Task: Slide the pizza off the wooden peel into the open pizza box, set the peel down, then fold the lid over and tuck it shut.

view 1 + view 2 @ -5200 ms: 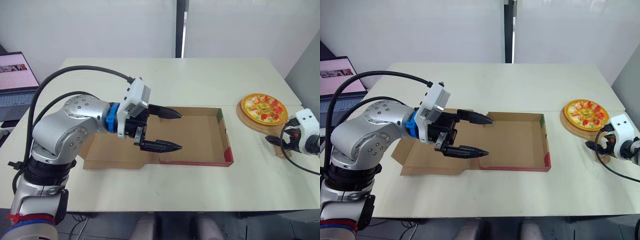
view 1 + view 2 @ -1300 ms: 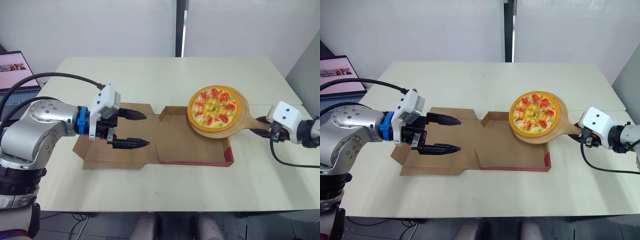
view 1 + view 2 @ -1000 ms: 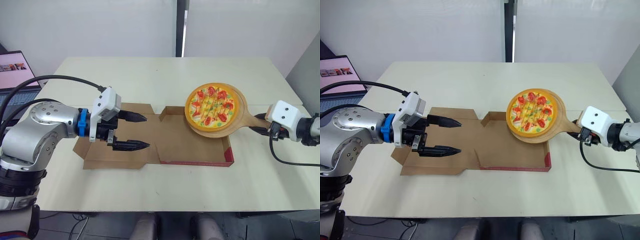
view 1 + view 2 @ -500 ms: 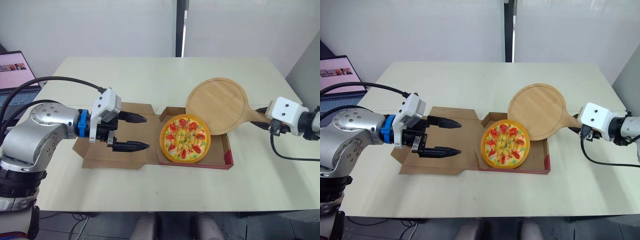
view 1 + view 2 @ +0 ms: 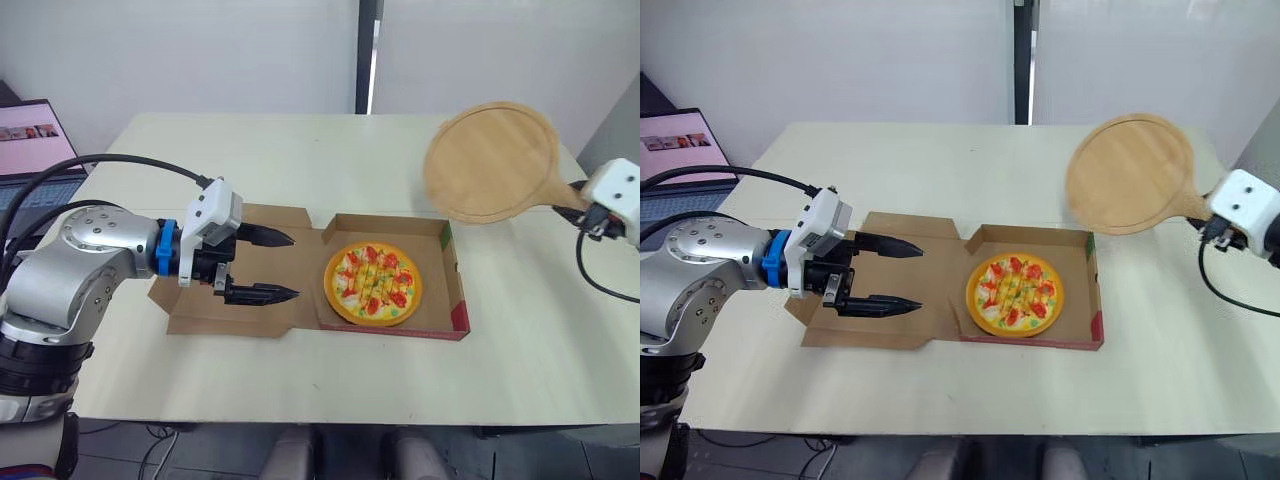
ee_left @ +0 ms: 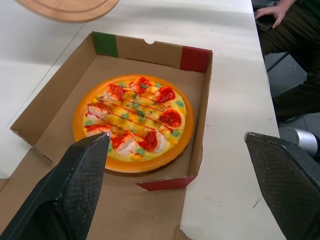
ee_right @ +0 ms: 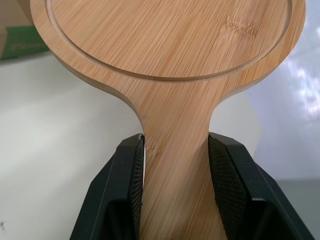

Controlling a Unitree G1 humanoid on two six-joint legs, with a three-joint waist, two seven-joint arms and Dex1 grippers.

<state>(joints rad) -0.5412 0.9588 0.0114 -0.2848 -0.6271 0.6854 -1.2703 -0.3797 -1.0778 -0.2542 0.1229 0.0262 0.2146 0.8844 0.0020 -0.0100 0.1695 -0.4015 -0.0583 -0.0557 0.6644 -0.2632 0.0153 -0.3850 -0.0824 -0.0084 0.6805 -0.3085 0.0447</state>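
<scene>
The pizza lies inside the open pizza box on the bench. The right pincer pinches the handle of the stiff wooden peel, held aloft beyond the box's right wall. The left pincer hovers spread over the lid, which is likely floppy and best gripped at its free edge.

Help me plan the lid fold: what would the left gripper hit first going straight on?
Probably the pizza lying in the pizza box. The open left gripper aims at it, though its height is unclear.
</scene>
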